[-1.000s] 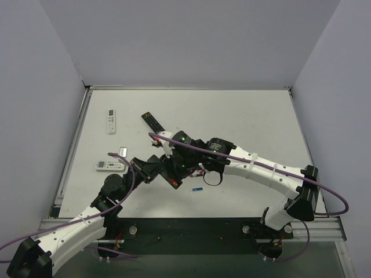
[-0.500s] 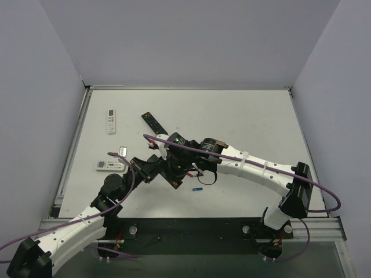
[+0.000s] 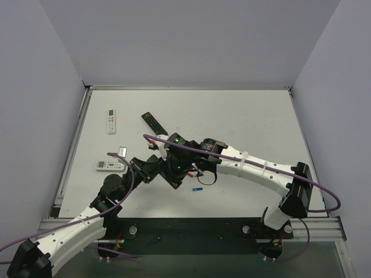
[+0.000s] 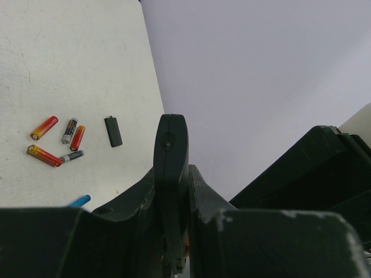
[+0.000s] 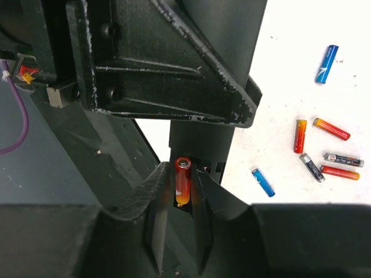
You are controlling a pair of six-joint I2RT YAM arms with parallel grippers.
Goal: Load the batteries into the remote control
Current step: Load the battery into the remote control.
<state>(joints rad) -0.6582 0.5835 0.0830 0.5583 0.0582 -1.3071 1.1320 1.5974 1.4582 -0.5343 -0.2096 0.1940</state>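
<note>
left gripper (image 4: 171, 176) is clamped tight on the remote control (image 4: 171, 145), the one plain black bar, held up off the table (image 3: 249, 116) and seen edge-on from the left wrist. right gripper (image 5: 181, 174) is right up against it, fingers pinched on one red-orange battery (image 5: 183, 184) that's sitting at the open slot in the remote's back, silver tip pointing up toward the camera. can't tell if it's fully seated.

past that, on the table, the right wrist view shows seven loose batteries (image 5: 331, 128): two blue, three red-orange, two dark. five of them bunch close together, one blue lies nearer the remote and the other blue sits apart, farther out. left wrist view only catches six of them, plus one small black back cover (image 4: 113, 131) lying flat just beside the cluster.

farther back in the top view there are two white remotes (image 3: 111, 121), one near the left arm's wrist and one toward the far left, well apart. one black remote with coloured buttons (image 3: 153, 123) lies angled just beyond the grippers.
</note>
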